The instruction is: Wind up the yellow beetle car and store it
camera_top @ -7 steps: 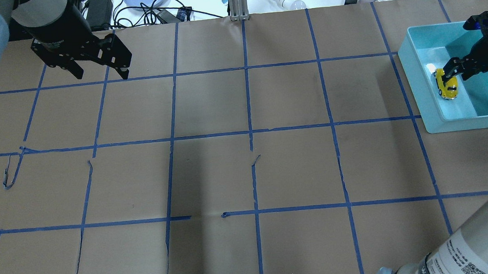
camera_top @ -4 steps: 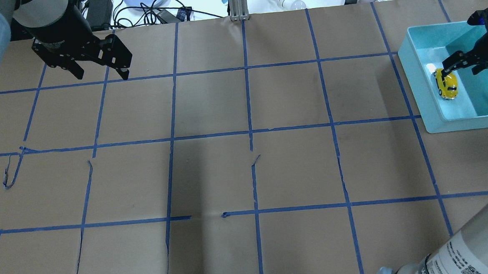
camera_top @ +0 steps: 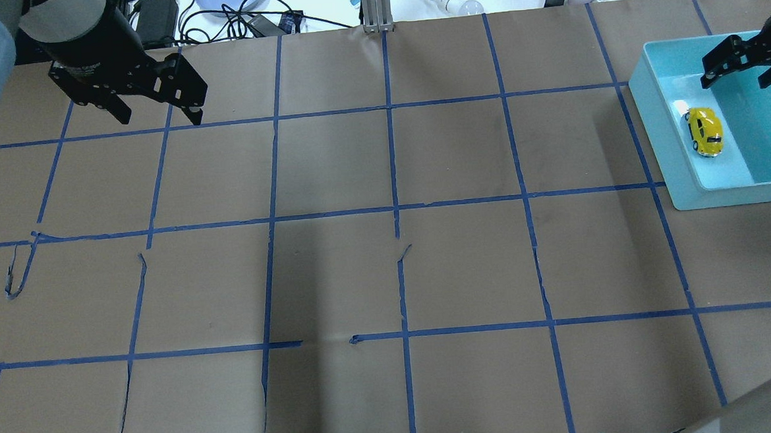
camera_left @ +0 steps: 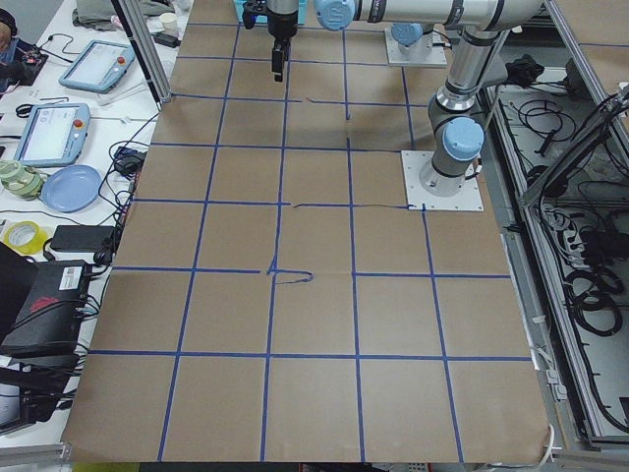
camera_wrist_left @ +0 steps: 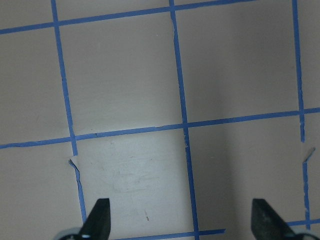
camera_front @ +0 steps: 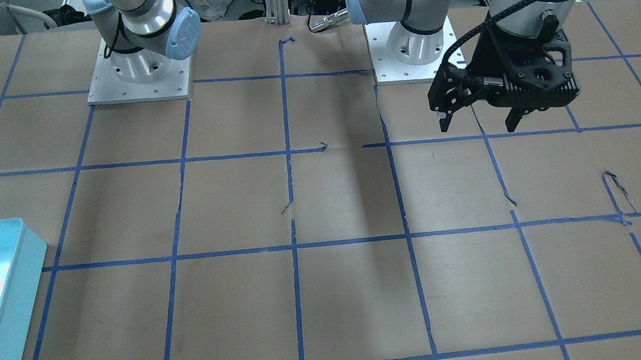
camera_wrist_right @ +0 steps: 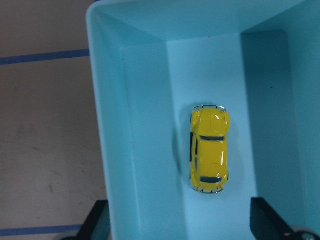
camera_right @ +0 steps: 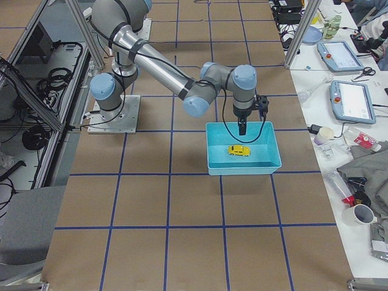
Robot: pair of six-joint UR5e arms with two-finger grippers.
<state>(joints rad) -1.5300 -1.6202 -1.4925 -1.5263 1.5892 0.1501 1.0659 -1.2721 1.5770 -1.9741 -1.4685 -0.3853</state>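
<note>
Since the yellow beetle car (camera_wrist_right: 209, 149) lay on its wheels inside the teal bin (camera_top: 708, 196), beside one long wall, we judged only the retreat remained. The right pincer (camera_top: 738, 79) hung released above the bin, apart from the car; we would lift it straight up, clear of the walls. The left pincer (camera_top: 159, 116), well away from the bin, gaped empty. We counted one car, one bin, two pincers.

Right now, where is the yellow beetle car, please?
The yellow beetle car lies in the teal bin at the overhead view's right edge, beneath the right gripper.
</note>
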